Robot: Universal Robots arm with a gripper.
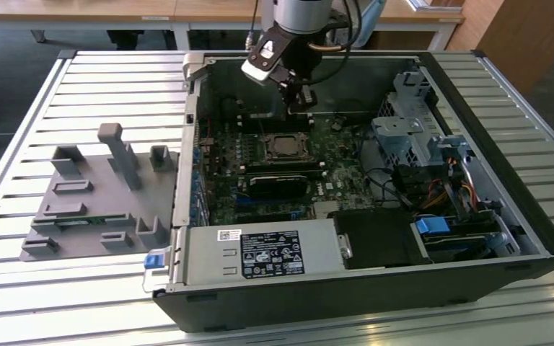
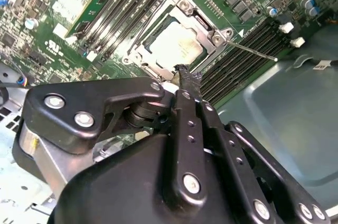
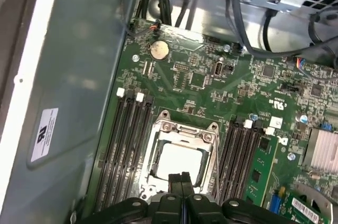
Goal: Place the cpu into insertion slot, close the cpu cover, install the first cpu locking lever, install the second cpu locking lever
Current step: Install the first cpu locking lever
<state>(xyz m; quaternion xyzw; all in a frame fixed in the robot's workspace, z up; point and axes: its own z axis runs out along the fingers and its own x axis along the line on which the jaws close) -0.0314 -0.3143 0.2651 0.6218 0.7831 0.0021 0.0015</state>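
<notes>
Exterior view: the arm reaches down into an open computer case that lies on a slatted table, and the gripper hangs over the motherboard, close above the insertion slot. A grey fixture block sits on the table outside the case toward the exterior view's left, and the power supply fills the near corner of the case. In the first wrist view the cpu lies flat inside the slot, its pale metal face showing through the cut-out of the cpu cover, which rests down over it as a silvery frame. Rows of memory slots flank the socket on both sides, and a coin battery sits farther up the board. The fingertips are pressed together with nothing between them (no gap shows in either wrist view), and they sit right at the edge of the frame; whether they touch it cannot be told. In the second wrist view a thin metal lever runs from the corner of the cover and angles away across the neighbouring memory slots, apart from the frame's side.
</notes>
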